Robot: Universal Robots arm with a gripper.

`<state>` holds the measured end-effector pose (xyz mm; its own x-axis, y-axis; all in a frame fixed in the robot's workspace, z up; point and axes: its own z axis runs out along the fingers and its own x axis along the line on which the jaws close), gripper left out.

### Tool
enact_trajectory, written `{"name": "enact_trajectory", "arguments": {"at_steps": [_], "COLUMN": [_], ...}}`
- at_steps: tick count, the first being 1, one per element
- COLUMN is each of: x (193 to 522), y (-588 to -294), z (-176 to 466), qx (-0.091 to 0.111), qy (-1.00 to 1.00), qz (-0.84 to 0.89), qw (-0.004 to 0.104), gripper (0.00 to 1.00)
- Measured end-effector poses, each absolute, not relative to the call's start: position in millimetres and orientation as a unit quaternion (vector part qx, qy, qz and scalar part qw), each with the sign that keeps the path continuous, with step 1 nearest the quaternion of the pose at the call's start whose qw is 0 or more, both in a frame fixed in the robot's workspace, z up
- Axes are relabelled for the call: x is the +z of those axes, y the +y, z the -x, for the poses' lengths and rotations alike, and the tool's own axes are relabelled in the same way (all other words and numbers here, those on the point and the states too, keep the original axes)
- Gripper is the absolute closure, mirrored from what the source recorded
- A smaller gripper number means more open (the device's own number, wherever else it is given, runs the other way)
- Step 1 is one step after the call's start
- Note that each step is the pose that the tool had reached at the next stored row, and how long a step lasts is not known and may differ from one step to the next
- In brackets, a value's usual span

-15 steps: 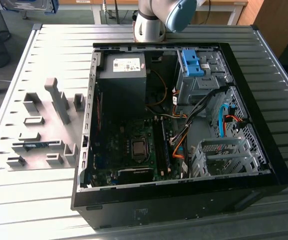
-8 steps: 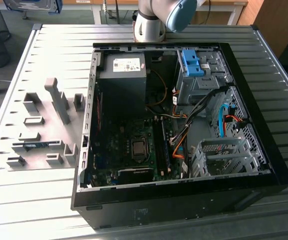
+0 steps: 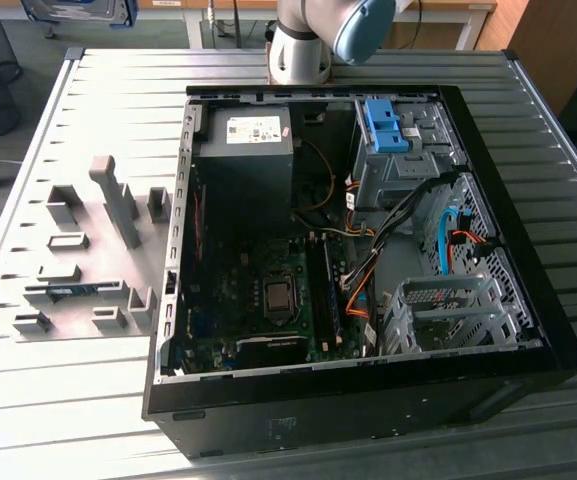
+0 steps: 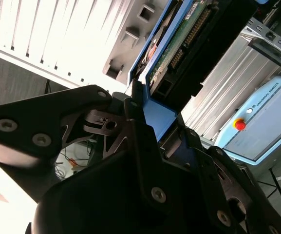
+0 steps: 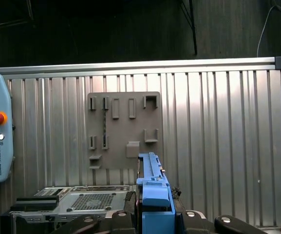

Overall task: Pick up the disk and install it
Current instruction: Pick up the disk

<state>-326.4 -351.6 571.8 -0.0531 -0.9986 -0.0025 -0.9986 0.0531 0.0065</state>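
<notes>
Gripper (image 4: 159, 111) clamped shut on the disk (image 4: 179, 40), jaws gripping its blue carrier frame, open computer case (image 3: 368, 250) mid exterior view, grey fixture plate (image 3: 88, 260) at its nine o'clock

Case (image 3: 368, 400) lying open on the worktop (image 3: 68, 400), with the fixture plate (image 3: 93, 255) beside it at the exterior view's left and the arm base (image 3: 303, 50) behind it. Inside the case: power supply (image 3: 248, 150) at the far corner, motherboard (image 3: 268, 300) before it, drive cage (image 3: 448, 310) at the exterior view's right. Disk (image 4: 177, 46) between the fingers (image 4: 138, 126).
</notes>
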Motion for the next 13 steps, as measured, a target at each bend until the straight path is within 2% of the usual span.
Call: {"name": "enact_trajectory", "arguments": {"at_steps": [13], "x": [572], "y": [-352], "z": [306], "qx": [-0.003], "qy": [-0.726], "qz": [-0.688], "qw": [0.001], "gripper": [0.63]}}
